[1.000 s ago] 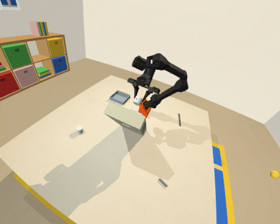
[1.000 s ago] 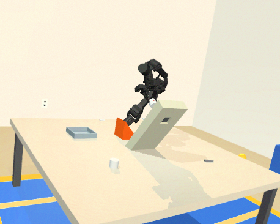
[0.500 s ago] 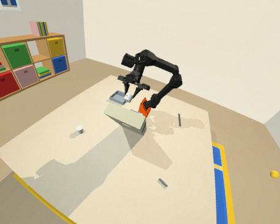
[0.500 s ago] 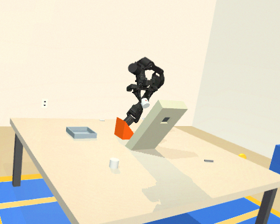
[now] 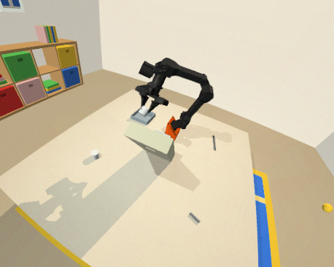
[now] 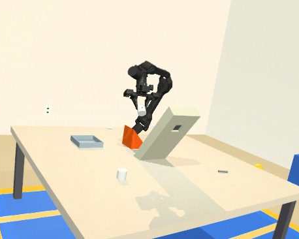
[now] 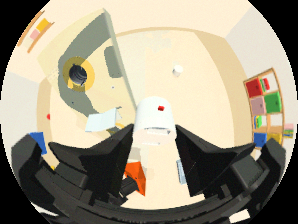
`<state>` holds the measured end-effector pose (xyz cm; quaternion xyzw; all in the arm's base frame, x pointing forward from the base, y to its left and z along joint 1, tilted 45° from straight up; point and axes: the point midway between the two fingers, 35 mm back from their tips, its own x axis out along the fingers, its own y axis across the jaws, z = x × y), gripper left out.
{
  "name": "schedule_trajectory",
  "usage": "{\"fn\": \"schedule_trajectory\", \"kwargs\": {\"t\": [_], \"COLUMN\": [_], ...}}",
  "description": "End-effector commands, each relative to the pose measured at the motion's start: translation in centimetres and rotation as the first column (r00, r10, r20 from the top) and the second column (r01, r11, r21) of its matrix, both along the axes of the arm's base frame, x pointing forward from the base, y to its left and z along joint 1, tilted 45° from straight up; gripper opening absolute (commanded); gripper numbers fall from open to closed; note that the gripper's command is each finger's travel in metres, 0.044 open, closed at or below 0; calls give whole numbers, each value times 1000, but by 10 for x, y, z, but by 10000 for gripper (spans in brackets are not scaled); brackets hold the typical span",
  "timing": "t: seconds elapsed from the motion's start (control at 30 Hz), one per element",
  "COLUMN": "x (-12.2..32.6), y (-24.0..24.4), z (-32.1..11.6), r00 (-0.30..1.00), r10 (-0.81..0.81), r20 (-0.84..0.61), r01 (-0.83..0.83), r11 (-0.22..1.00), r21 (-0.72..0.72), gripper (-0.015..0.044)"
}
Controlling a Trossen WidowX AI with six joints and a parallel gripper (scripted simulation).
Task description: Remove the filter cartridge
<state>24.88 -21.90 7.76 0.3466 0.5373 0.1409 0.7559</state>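
The white round filter cartridge (image 5: pixel 144 111) (image 6: pixel 141 110) (image 7: pixel 155 118) is out of the panel, held in the air between the fingertips of my gripper (image 5: pixel 146 110) (image 6: pixel 141 108) (image 7: pixel 154 127), which is shut on it. A small red mark shows on its side. The service panel (image 5: pixel 149 138) (image 6: pixel 169 137) leans on the table; its round socket (image 7: pixel 78 74) with a yellow ring is empty in the wrist view. The grey-blue tray (image 5: pixel 143 118) (image 6: pixel 87 145) lies on the table beside the panel. In the exterior view the cartridge is well above table height, between tray and panel.
An orange wedge-shaped block (image 5: pixel 172 128) (image 6: pixel 131 138) (image 7: pixel 136 177) stands by the arm's base, near the panel. A small white cylinder (image 5: pixel 95 155) (image 6: pixel 121 174) (image 7: pixel 177 70) stands on the table. A dark thin bar (image 5: pixel 214 143) and a short grey bar (image 5: pixel 194 218) (image 6: pixel 222 171) lie elsewhere.
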Motion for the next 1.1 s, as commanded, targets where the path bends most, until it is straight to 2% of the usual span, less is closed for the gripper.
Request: {"fn": "schedule_trajectory", "kwargs": {"t": [0.0,0.23,0.5,0.83,1.07], "x": [-20,-53,-95,-100,-139], "y": [-20,-51,-83,-85,-84], "z": [-24,-59,-95,-98,-129], "r00": [983,881,662,637,529], "r10": [-127,-343,-583,-603,-669], "r20": [-136,-326,-471,-480,-522], "r01": [125,326,531,547,593], "r11": [992,939,808,792,731], "r21": [-22,-108,-255,-270,-338], "gripper": [0,0,0,0,0]}}
